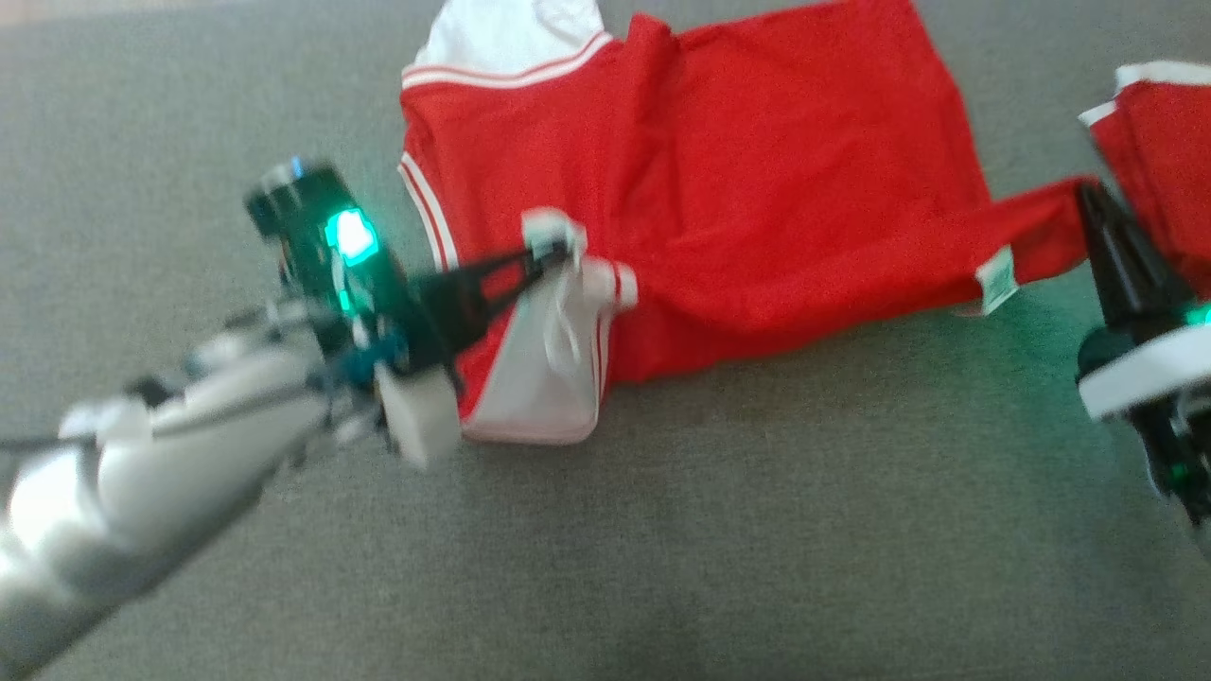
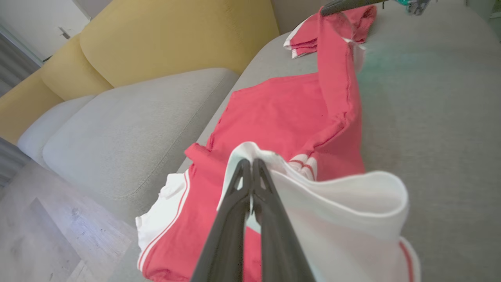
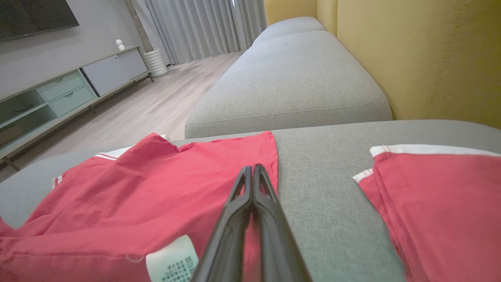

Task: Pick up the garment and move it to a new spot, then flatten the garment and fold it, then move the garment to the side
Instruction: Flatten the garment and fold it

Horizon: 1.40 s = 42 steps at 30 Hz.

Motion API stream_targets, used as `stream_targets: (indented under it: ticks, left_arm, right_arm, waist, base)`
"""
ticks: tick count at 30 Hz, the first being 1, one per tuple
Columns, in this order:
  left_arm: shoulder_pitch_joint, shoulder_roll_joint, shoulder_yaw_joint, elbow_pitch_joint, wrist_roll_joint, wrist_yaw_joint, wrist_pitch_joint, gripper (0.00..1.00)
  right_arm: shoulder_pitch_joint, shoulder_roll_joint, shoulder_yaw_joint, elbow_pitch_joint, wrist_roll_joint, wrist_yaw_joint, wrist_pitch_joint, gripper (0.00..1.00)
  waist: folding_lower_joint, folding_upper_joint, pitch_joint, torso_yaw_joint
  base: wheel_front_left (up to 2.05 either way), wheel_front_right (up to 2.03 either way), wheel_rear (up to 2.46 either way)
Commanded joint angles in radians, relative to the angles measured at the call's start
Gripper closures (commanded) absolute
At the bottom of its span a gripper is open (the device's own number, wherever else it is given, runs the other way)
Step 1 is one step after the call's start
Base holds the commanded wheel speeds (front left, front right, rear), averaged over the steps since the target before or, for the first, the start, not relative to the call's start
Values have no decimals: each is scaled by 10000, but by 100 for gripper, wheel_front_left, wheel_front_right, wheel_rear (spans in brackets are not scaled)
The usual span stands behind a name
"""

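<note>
A red garment (image 1: 757, 170) with white sleeves and striped trim lies spread on the grey cushion (image 1: 662, 530). My left gripper (image 1: 558, 251) is shut on a white sleeve at the garment's near left and lifts it off the cushion. In the left wrist view the fingertips (image 2: 250, 162) pinch that white cloth above the red body (image 2: 282, 113). My right gripper (image 1: 1088, 194) is shut on the garment's right hem, which is drawn out into a narrow red strip. In the right wrist view, its shut gripper (image 3: 252, 169) lies over the red cloth (image 3: 156, 188) near a white label (image 3: 172, 260).
A second red garment (image 1: 1154, 151), folded, lies at the far right of the cushion (image 3: 442, 203). A yellow backrest (image 3: 430, 58) stands behind, and another grey seat cushion (image 3: 289, 78) adjoins. Wooden floor (image 2: 39, 235) lies beyond the cushion edge, with a low cabinet (image 3: 58, 94) further off.
</note>
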Motion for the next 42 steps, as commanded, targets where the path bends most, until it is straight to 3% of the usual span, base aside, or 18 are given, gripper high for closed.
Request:
stream_targets:
  ticks: [1,9,10,11,12,13,14,15,17,20,21,24,29,33,37,42]
  left_arm:
    - [-783,104,514,203,86,-57,-175,100]
    - [-2604,-954,84,2791,195,-241,-1434,100]
    - [-2713,-1062,-18,3091,131,-243,-1539,91]
    - [-2798,-1148,-134,3370,83,-245,-1610,68]
    - [-2901,-1197,-229,3652,155,-246,-1670,0]
    - [-2969,-1244,-285,3919,236,-247,-1777,0]
    - [-2955,-1306,-304,4182,190,-247,-1892,0]
    - [-2904,-1363,-249,4423,110,-208,-2044,0]
    - [-2602,-1443,-40,4796,-93,164,-2263,0]
    - [-1574,-1527,559,4919,-860,1056,-2490,0]
    - [-1574,-1527,559,4919,-860,1056,-2490,0]
    - [26,-1661,1487,4395,-2127,1965,-2684,0]
    - [2964,-2052,2404,3184,-3842,2764,-2774,0]
    - [4463,-2480,2864,2534,-4137,3203,-2789,0]
    - [5219,-2746,3184,2453,-3694,3461,-2792,0]
    - [5683,-3042,3551,2792,-3291,3471,-2793,0]
  right_arm:
    - [-271,-111,87,-48,-59,-9,-1,100]
    - [-1871,249,599,1107,-34,-9,-13,100]
    - [-2029,306,671,1245,-27,-9,-27,100]
    - [-2171,364,748,1378,-22,-9,-40,100]
    - [-2303,420,832,1486,-25,-9,-55,79]
    - [-2413,472,971,1520,-19,-9,-68,51]
    - [-2486,515,1109,1551,21,-9,-79,3]
    - [-2531,564,1161,1632,90,-9,-91,0]
    - [-2569,655,1195,1793,118,-9,-109,0]
    - [-2406,714,929,1745,-54,-9,-116,0]
    - [-2406,714,929,1745,-54,-9,-116,0]
    - [-1917,789,258,1561,-316,-9,-119,0]
    - [-777,1042,-702,1226,-662,-9,-120,0]
    - [-252,1260,-1065,1098,-855,-9,-121,0]
    - [-66,1395,-1143,1021,-959,-9,-121,0]
    - [47,1434,-1130,1028,-1023,-9,-121,0]
  waist:
    - [-3,0,400,67]
    - [-3,0,1140,140]
    - [-3,0,1193,141]
    - [-3,0,1230,145]
    - [-3,0,1258,147]
    - [-3,0,1279,148]
    - [-3,0,1277,146]
    - [-3,0,1240,140]
    - [-3,0,1102,138]
    - [-3,0,791,158]
    - [-3,0,791,158]
    - [-3,0,441,222]
    - [-3,0,-23,341]
    - [-3,0,-166,315]
    - [-3,0,-233,235]
    - [-3,0,-284,172]
  base:
    - [0,0,0]
    - [0,0,0]
    - [0,0,0]
    - [0,0,0]
    - [0,0,0]
    - [0,0,0]
    - [0,0,0]
    - [0,0,0]
    - [0,0,0]
    - [0,0,0]
    - [0,0,0]
    - [0,0,0]
    - [0,0,0]
    - [0,0,0]
    - [0,0,0]
    - [0,0,0]
